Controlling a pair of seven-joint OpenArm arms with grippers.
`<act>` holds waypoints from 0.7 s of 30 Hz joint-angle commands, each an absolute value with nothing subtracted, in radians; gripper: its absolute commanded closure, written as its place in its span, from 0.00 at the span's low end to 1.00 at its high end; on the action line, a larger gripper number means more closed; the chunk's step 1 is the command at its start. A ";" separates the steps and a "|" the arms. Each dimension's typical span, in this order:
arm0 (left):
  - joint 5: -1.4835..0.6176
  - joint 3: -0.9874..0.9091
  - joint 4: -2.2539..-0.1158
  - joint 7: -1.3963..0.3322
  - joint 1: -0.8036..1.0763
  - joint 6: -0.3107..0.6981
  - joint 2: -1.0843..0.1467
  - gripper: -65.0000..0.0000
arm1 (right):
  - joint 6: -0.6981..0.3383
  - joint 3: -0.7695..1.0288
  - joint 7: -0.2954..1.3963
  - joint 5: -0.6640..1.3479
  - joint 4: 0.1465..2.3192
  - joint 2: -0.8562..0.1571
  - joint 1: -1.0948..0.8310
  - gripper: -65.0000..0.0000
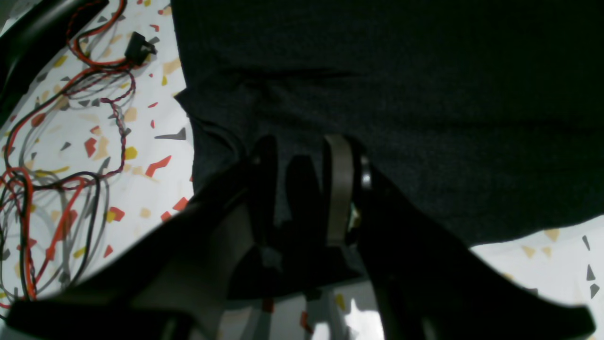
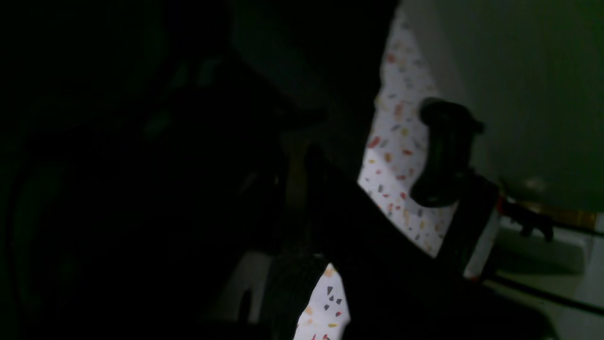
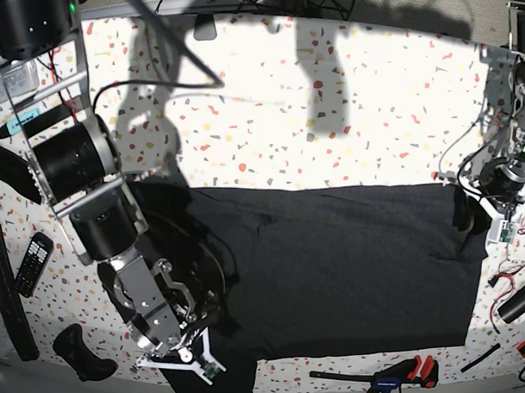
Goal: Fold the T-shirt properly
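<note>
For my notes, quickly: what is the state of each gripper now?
Left gripper: jaws over the T-shirt, grip cannot be told.
Right gripper: shut, at the shirt's edge.

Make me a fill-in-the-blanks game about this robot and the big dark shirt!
1. The T-shirt lies on a white table covered in colourful ____.
2. Near the table's front edge, below the shirt, lies a clamp with ____ handles.
3. Beside the arm on the base view's left lies a black ____ control with buttons.
4. In the left wrist view, red and black ____ lie tangled beside the shirt.

Missing words: speckles; red; remote; wires
</note>
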State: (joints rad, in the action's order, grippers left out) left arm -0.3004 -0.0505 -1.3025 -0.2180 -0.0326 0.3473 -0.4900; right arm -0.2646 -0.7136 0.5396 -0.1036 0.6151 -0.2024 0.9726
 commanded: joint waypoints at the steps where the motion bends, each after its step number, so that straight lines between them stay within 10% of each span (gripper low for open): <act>1: -0.308 -0.058 -1.320 -0.194 -0.047 0.345 -0.510 0.75 | -0.246 -0.707 0.530 -0.126 0.628 -0.205 1.022 1.00; 8: -0.308 -0.058 -1.320 -0.194 -0.047 0.345 -0.510 0.75 | -0.449 -0.707 0.542 -0.048 0.628 -0.205 1.010 1.00; 10: -0.308 -0.058 -1.320 -0.194 -0.047 0.345 -0.510 0.75 | -0.500 -0.707 0.544 0.040 0.628 -0.201 1.007 0.84; 13: -0.308 -0.058 -1.320 -0.194 -0.047 0.345 -0.510 0.75 | -0.505 -0.707 0.550 0.110 0.628 -0.188 0.996 0.68; 21: -0.308 -0.058 -1.320 -0.195 -0.047 0.345 -0.510 0.75 | -0.505 -0.707 0.496 0.109 0.628 -0.161 0.936 0.67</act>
